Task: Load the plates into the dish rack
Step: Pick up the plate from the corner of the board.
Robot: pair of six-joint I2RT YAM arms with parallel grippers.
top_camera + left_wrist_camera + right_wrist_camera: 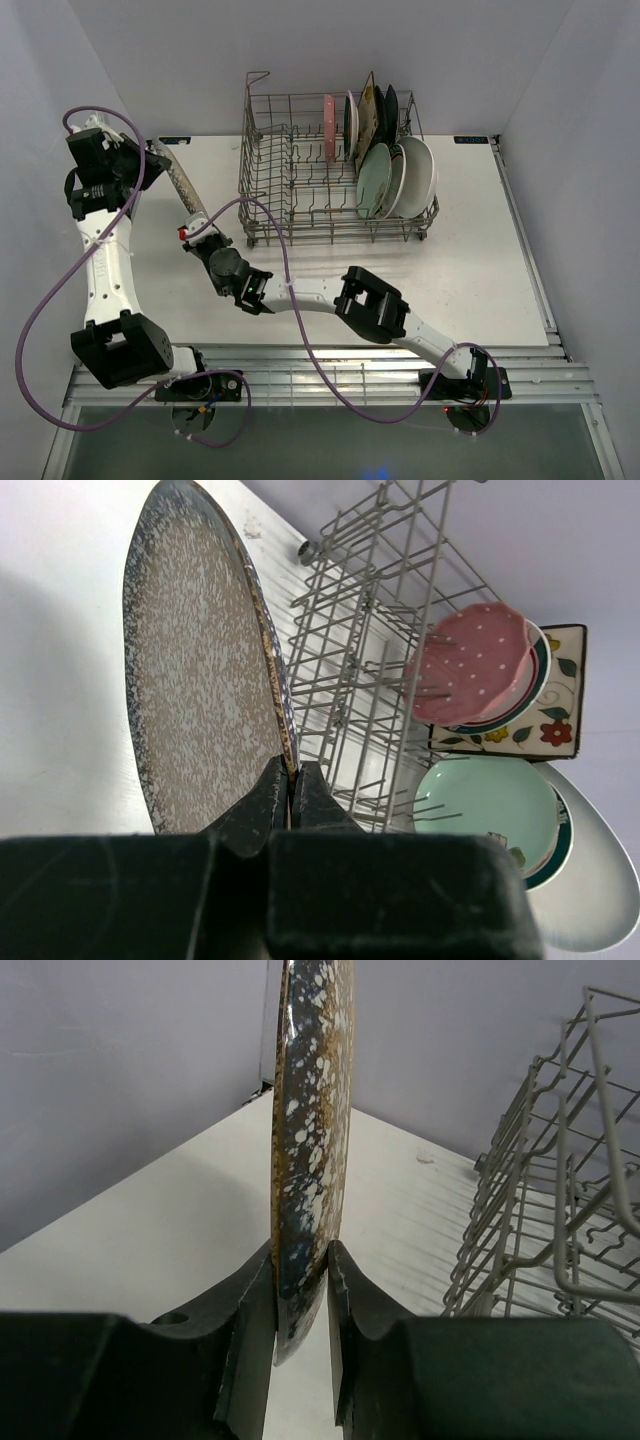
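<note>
A speckled silver round plate hangs on edge above the table, left of the dish rack. My left gripper is shut on its far rim; in the left wrist view the fingertips pinch the plate. My right gripper holds the near rim, and in the right wrist view both jaws press the speckled plate at the gripper. Several plates stand in the rack's right half: a pink one, a cream floral square and a pale green one.
The rack's left half holds only bare upright tines, also seen as the wire wall to the right of the held plate. Grey walls close in the white table on the left, back and right.
</note>
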